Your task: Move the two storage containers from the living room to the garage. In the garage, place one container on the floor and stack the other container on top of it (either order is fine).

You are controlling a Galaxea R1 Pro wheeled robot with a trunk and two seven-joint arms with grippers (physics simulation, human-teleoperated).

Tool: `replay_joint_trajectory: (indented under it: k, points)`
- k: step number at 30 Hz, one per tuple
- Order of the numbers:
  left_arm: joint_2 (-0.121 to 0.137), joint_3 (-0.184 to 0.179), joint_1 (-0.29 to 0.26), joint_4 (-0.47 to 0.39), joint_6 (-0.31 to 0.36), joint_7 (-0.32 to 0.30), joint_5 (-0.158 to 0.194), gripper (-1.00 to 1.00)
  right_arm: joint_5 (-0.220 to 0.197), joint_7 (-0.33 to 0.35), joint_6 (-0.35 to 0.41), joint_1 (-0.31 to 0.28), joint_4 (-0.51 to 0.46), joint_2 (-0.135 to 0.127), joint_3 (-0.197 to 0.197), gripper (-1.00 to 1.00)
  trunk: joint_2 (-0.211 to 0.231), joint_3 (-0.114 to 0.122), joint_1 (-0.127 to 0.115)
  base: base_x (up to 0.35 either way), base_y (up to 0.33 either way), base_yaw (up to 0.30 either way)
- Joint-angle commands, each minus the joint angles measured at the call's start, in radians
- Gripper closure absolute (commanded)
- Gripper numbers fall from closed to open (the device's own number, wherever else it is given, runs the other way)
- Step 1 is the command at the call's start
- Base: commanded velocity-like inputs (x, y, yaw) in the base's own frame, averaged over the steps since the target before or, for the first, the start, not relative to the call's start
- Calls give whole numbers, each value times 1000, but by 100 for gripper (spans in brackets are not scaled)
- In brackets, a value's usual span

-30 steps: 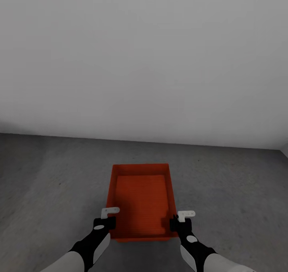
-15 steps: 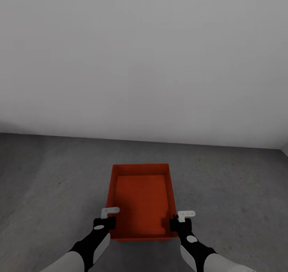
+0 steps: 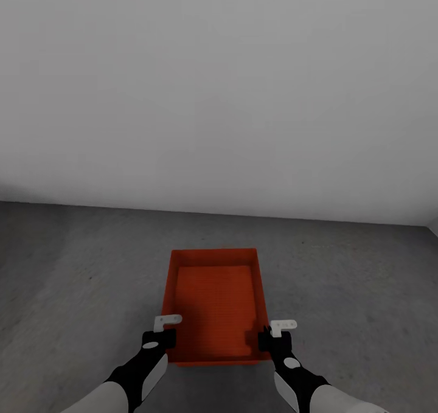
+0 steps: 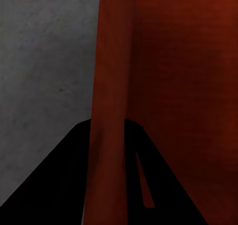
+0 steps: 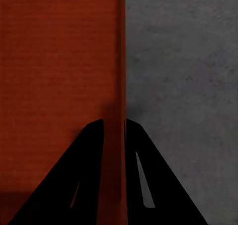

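Observation:
One orange-red storage container (image 3: pixel 216 300) sits low over the dark grey garage floor (image 3: pixel 73 267), right in front of me in the head view. My left gripper (image 3: pixel 165 339) is shut on its left wall near the front corner. My right gripper (image 3: pixel 265 340) is shut on its right wall. In the left wrist view, the gripper (image 4: pixel 106 130) has dark fingers on both sides of the container wall (image 4: pixel 111 76). The right wrist view shows the gripper (image 5: pixel 114 125) clamped across the thin container wall (image 5: pixel 120 61) in the same way. I cannot tell whether the box rests on the floor or hangs just above it.
A plain pale grey wall (image 3: pixel 219 97) stands a short way beyond the container. Rough concrete floor (image 5: pixel 183 61) spreads out to both sides of the box.
The container's near edge has risen a few pixels in the head view since a second ago. Both arms and grippers look the same.

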Motion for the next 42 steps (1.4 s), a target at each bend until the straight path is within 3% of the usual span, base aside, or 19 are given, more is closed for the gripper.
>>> replay_joint_trajectory:
  k: [1, 42]
  points:
    - [4, 52, -2, -5, 4, 11, -11, 100, -16, -1, -6, 0, 17, -10, -11, 100, 0, -1, 0, 0, 0, 0]
    - [4, 52, -1, -5, 4, 11, -11, 100, -16, -1, -6, 0, 17, -10, -11, 100, 0, -1, 0, 28, 0, 0]
